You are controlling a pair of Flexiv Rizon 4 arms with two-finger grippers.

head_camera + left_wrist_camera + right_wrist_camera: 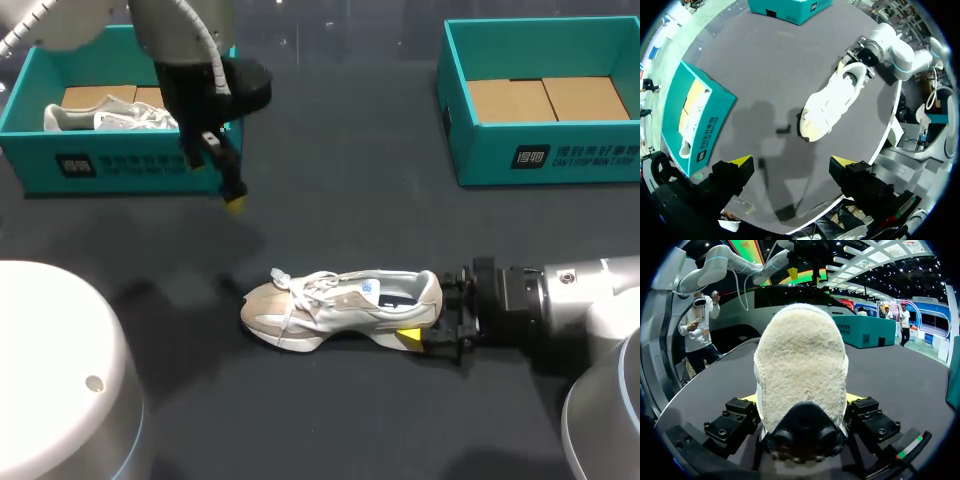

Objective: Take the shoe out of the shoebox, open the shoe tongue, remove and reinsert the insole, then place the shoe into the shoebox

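Shoe [340,305], heel-grasped by the right end effector [425,325], seems readied for tongue-opening by the released left end effector [792,162].

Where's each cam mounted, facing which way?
Head: above and behind, looking down on the table; left arm and right arm show.
Left wrist: high over the table, facing down at the shoe; open left gripper shows.
Right wrist: at table level, facing along the shoe; right gripper clamps its heel.
Shared: shoe, all three.
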